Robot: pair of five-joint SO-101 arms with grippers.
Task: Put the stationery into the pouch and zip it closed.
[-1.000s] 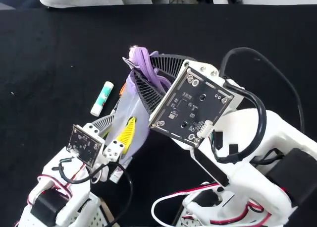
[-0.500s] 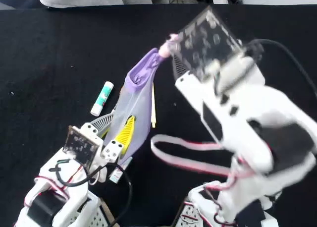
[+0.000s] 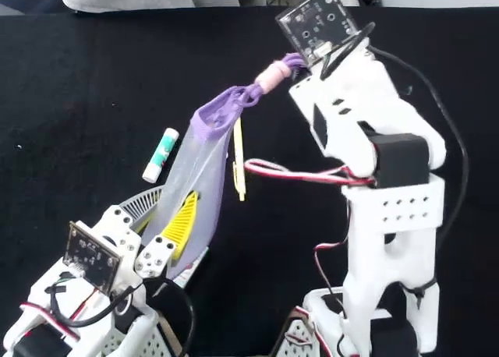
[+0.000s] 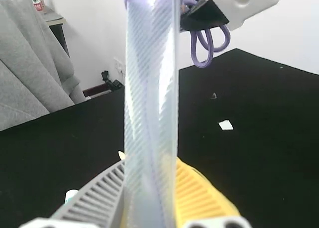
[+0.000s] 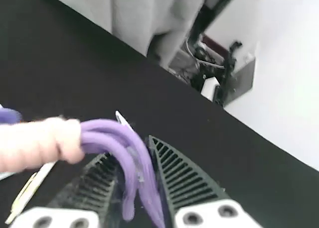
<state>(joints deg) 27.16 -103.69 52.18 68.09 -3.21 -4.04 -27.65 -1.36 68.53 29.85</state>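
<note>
The pouch [image 3: 201, 170] is suspended as a taut diagonal band above the black worktop [image 3: 78, 76], gripped at both ends. In the high view, the left jaws are closed on its lower end, the translucent wall pinched between the grey and the yellow finger. The right jaws are at the far end, closed on the purple pull loop [image 3: 292, 61] beyond the pink bead [image 3: 271, 78]. This opposed hold is judged to serve the zip: one end is anchored so that tension on the loop runs along the purple zip edge [image 3: 222, 111] rather than dragging the whole pouch. The glue stick [image 3: 161, 156] lies on the worktop near the pouch but apart from it, so loading is judged incomplete. A slim yellow stick [image 3: 238, 164] sits just beside the pouch; whether it rests on the worktop or hangs from the pouch cannot be told. In the left wrist view, the pouch [image 4: 149, 113] rises straight out from between the two closed fingers, with no visible gap beyond the thickness of the material. Farther off, the pull loop [image 4: 207, 44] hangs from the other arm's black finger. In the right wrist view, the black ribbed fingers stand nearly closed, with the pull loop [image 5: 132, 158] clamped in the narrow gap. The pink bead [image 5: 35, 141] lies just outside the fingertips, and the yellow stick [image 5: 27, 190] shows below it.
</note>
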